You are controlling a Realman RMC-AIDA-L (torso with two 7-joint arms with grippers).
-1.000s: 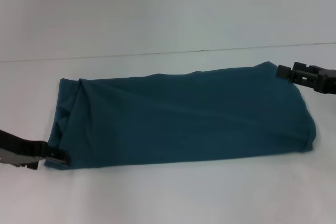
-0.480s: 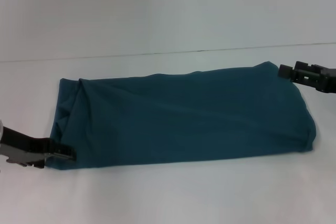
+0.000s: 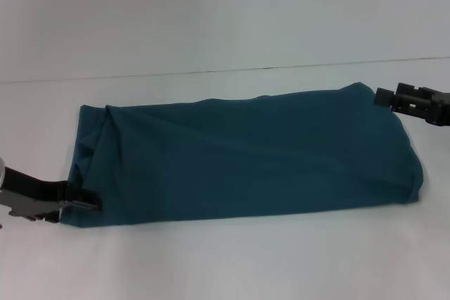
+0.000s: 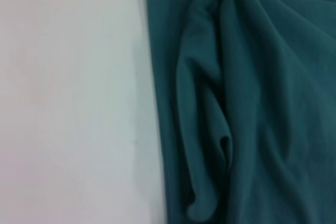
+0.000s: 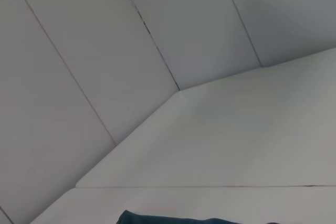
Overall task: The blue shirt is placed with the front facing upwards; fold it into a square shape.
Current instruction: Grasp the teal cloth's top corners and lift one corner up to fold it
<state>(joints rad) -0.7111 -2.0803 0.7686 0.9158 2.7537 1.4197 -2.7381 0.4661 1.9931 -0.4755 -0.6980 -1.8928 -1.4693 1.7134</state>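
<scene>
1. White desk (image 3: 225, 265) under everything — seam line across the far side at 12 o'clock.
2. The blue shirt (image 3: 246, 156) spread mid-desk as a long folded band from 9 to 3 o'clock, plain teal side up; rumpled folds bunched at the 9 o'clock end, seen close in the left wrist view (image 4: 247, 103).
3. Left gripper (image 3: 88, 204) low at 8 o'clock, tips open at the near corner of the band.
4. Right gripper (image 3: 380, 96) at 2 o'clock, touching the far corner — open.
</scene>
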